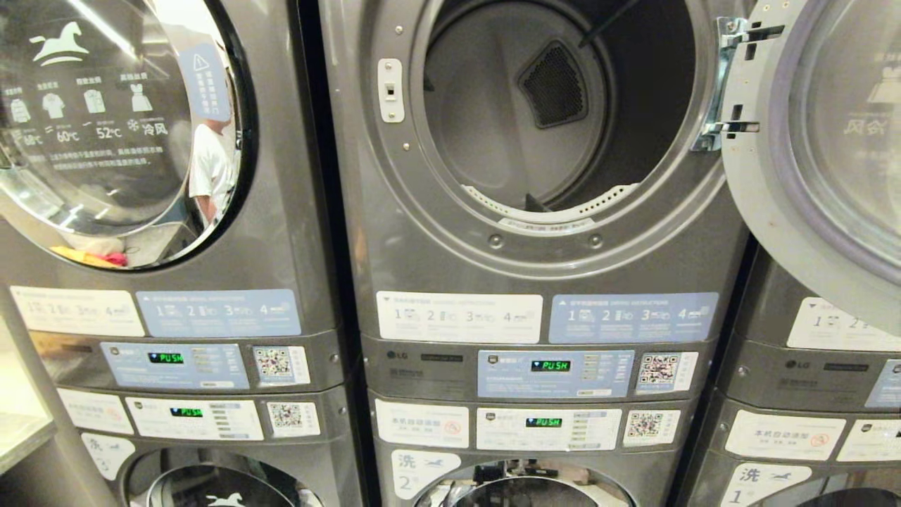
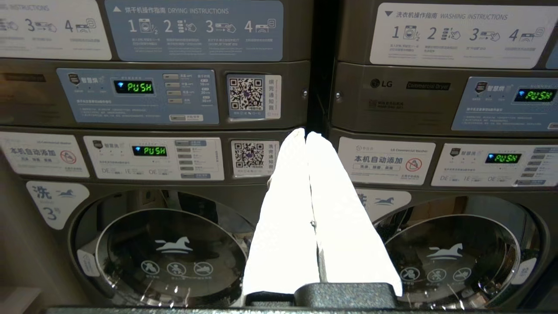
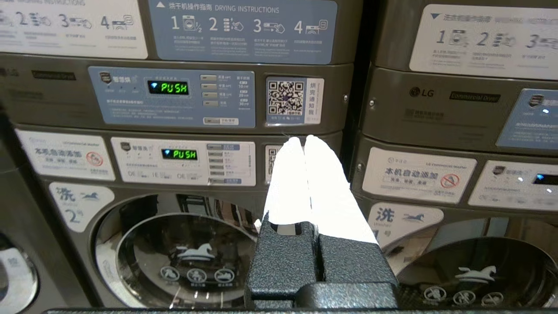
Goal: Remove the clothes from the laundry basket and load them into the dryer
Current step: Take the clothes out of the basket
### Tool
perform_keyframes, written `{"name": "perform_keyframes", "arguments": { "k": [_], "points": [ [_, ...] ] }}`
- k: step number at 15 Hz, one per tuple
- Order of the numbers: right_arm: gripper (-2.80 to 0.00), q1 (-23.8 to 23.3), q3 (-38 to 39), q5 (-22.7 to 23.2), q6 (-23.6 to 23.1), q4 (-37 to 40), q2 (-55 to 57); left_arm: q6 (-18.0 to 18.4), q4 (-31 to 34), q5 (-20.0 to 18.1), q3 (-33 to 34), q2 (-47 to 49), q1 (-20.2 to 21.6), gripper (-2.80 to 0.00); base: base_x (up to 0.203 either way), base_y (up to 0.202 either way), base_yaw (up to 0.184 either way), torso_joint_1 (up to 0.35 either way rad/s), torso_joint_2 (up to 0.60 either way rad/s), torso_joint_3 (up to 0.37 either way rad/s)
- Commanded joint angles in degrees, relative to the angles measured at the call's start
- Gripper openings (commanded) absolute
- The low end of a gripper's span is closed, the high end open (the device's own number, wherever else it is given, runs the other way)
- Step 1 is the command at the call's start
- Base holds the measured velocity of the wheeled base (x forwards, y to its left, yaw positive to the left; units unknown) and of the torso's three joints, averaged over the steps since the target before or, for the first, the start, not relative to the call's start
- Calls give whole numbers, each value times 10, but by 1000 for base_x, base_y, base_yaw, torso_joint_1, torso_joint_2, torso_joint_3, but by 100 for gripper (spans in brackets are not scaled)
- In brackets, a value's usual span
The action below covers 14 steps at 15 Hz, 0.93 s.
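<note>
Head view: a row of stacked grey machines fills the frame. The middle dryer stands with its door swung wide to the right on its hinge; the drum shows bare metal, a dark vent grille on the back wall and a perforated lint screen along the lower lip. No clothes and no laundry basket appear in this view. The left dryer door is shut; its glass reflects a person in a white top, and something yellow and pink lies at the lower edge, possibly laundry inside, hard to separate from the reflection. Control panels below read "PUSH" in green. Neither arm is in frame.

Left wrist view: left gripper points level at the seam between two machine stacks, at the height of the washer panels. Its white fingers are pressed together along their length, nothing between them. Washer doors sit below on either side.

Right wrist view: right gripper likewise faces the panels, by a QR label. Fingers closed tip to tip, holding nothing. The washer marked 2 lies below.
</note>
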Motion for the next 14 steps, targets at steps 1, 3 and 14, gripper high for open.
{"name": "perform_keyframes", "arguments": {
  "k": [1,3,14],
  "points": [
    [-280,0,0,1,0,0,-1,0,0,0,0,0,0,-280,-179,0,4,-11,10,2],
    [-280,0,0,0,0,0,-1,0,0,0,1,0,0,-280,-202,0,4,-14,0,3],
    [-280,0,0,0,0,0,-1,2,1,0,1,0,0,-280,-27,0,1,2,1,0]
  ]
}}
